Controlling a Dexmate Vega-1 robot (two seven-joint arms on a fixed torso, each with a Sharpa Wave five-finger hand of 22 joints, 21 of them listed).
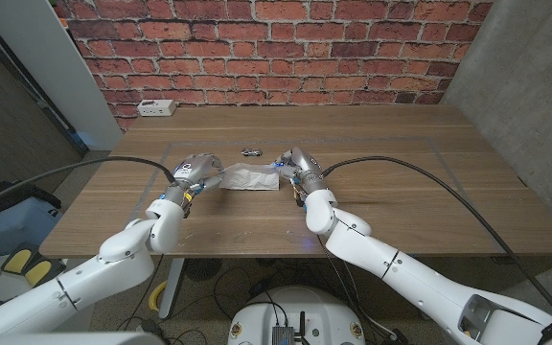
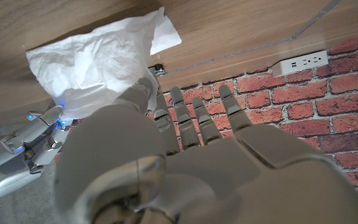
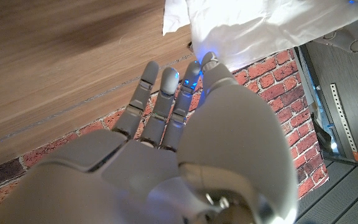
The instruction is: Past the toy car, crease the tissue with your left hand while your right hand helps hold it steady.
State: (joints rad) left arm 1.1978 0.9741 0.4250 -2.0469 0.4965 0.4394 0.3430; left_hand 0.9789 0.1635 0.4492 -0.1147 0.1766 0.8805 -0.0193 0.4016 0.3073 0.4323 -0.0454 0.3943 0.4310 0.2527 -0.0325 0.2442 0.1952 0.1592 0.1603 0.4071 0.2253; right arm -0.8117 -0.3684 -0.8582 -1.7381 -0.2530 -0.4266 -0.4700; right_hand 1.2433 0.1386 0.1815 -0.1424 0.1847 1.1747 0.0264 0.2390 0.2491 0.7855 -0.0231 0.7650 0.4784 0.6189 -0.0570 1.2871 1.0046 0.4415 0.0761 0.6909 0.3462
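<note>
**Both hands at the tissue, fold not yet visible**

The tissue [image 1: 250,178] is held up between both hands above the worktop, near its [image 1: 429,182] centre, w/ the toy car [image 1: 251,151] just past it at 12 o'clock, apart from it. Left hand [image 1: 192,173] sits at the tissue's 9 o'clock edge, right hand [image 1: 295,171] at its 3 o'clock edge.

Risks, as judged: the sheet is thin & already rumpled, so if the left lifts or drags its edge before the right holds firm, the whole tissue could slide towards 3 o'clock or bunch rather than crease. An uneven pull between the two hands may tear it. A wide sweep towards 12 o'clock might knock the car.

Pose: both arms reach in from the near corners, forearms converging. In left wrist view the left hand's fingers [image 2: 194,121] are extended & apart, thumb side touching the tissue [image 2: 98,62]; how firm the grasp is can't be told. In right wrist view the right hand [image 3: 185,143] also has fingers straight, one tip at the tissue [image 3: 253,25] edge; how firmly it's pinching can't be told either.
</note>
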